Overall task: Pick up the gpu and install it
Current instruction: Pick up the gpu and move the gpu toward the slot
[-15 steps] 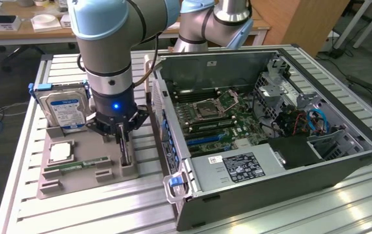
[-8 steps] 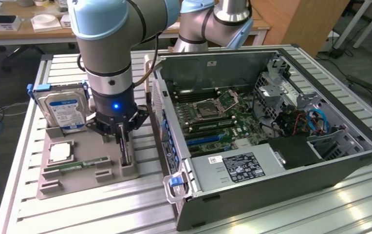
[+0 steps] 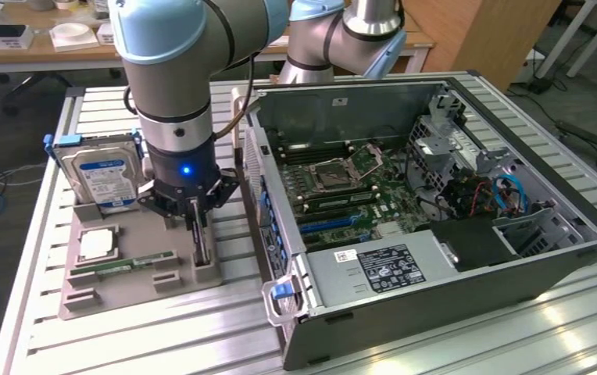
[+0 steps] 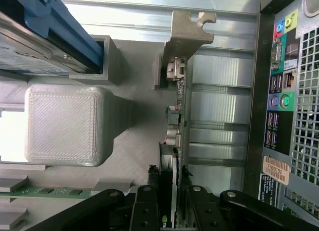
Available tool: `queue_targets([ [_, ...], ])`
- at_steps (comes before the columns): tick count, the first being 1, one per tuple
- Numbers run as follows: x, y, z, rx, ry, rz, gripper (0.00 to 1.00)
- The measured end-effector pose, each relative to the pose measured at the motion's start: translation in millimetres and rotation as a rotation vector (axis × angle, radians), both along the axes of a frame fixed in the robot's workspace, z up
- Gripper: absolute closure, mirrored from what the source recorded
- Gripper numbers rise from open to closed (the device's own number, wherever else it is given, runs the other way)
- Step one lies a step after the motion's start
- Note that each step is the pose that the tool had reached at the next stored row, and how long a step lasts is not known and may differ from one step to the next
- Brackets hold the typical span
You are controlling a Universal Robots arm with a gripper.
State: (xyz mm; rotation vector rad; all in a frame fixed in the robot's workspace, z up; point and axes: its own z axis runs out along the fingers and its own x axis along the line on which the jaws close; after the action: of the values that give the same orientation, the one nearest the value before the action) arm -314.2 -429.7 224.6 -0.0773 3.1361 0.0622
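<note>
Nearest in the exterior view, the open computer case [image 3: 434, 312] lies on its side on the slatted metal table [image 3: 121, 344], its motherboard [image 3: 351, 187] exposed. Toward the exterior view's left of the case sits a grey holder tray [image 3: 121, 295], with a slim green memory stick [image 3: 121, 267] and a square processor chip [image 3: 98, 244] lying in its recesses. At the tray's edge closest to the case, the gpu [image 3: 204, 254] stands on edge in its slot, silver bracket [image 4: 188, 32] at one end. The gripper [image 3: 196, 225] points straight down over it, and the black fingers [image 4: 147, 206] press against the two faces of the card, clamping it. Beyond, a blue-labelled hard drive [image 3: 101, 176] stands upright at the tray's far end. Farther back is a cluttered desk [image 3: 27, 56].
</note>
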Motion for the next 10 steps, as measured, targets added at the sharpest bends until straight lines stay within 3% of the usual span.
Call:
queue_targets([
  [10,0.0,0.0,6.9,0.0001,0.0000,0.000,0.73],
])
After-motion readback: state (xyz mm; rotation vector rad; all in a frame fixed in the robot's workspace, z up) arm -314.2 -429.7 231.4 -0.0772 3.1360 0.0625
